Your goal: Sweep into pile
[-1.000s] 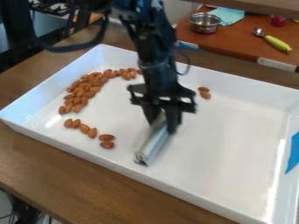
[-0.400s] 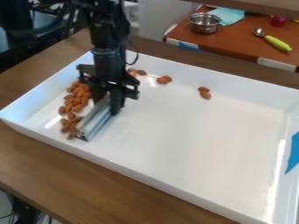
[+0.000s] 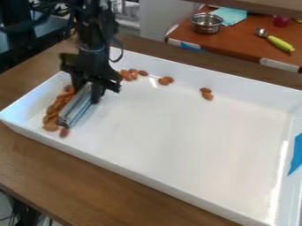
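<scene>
The gripper [image 3: 88, 92] is low in the left part of the white tray [image 3: 177, 132], shut on a grey metallic sweeping bar [image 3: 75, 108]. The bar's long face slants along the tray's left side, its lower end near the front left. A band of almonds [image 3: 54, 110] is bunched between the bar and the left wall, and one almond [image 3: 64, 132] lies at the bar's lower end. Behind and right of the gripper, several almonds [image 3: 131, 74] sit by the back wall. Two more almonds [image 3: 166, 80] lie farther right, and another pair [image 3: 206, 93] beyond them.
The tray stands on a brown wooden table [image 3: 77, 185], its raised walls around the work area. Blue tape [image 3: 296, 154] marks the right wall. On a side table behind are a metal pot [image 3: 206, 23], a teal cloth [image 3: 230, 15] and a yellow-handled spoon [image 3: 279, 43].
The gripper and bar have moved left across the tray. The front almonds shifted left and bunched with the others against the left side. Two almonds by the back wall now lie apart, farther right.
</scene>
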`<state>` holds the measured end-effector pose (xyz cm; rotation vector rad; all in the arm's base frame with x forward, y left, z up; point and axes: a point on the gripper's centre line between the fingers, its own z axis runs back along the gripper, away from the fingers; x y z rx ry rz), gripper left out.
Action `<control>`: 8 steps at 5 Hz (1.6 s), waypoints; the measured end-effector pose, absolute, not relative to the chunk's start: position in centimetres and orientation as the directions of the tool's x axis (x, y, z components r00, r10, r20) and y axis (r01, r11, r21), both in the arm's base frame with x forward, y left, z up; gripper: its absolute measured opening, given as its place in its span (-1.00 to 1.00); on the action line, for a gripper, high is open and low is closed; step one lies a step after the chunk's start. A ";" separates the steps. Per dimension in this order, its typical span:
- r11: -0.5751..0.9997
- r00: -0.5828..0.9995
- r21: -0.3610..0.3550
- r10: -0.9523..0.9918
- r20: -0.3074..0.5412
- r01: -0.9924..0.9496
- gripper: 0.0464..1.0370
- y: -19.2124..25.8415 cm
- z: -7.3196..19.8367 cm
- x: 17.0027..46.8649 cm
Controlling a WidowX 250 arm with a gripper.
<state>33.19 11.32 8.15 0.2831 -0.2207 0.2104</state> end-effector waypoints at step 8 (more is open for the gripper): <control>0.961 0.944 -0.096 0.272 0.186 -0.259 -0.32 -11.2 8.6 41.6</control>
